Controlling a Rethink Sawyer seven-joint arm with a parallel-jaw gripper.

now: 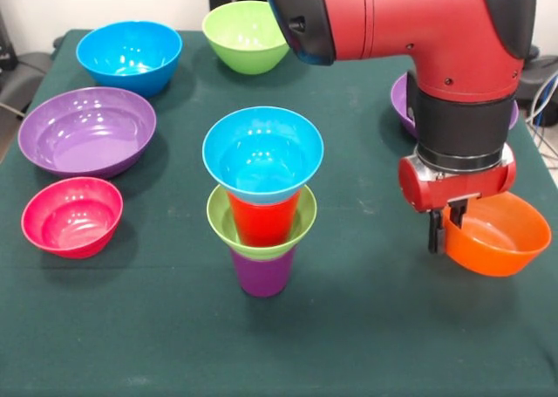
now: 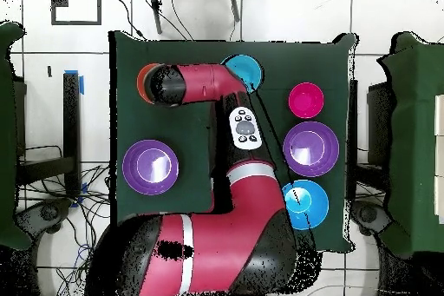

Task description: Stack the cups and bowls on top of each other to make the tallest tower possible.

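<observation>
Green table (image 1: 366, 327): front strip bare; tower (image 1: 261, 201) mid-table; jaws (image 1: 446, 225) clamp orange bowl (image 1: 497, 236) rim near edge.

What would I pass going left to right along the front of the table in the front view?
Pink bowl → tower of purple cup, lime green bowl, red cup and blue bowl → gripper → orange bowl.

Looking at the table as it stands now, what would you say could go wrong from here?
The hand grips the orange bowl by one edge of its rim, so the bowl could tilt or slip when carried. The tower stands on the narrow purple cup, with a wide blue bowl on top; a nudge while placing might topple it.
</observation>
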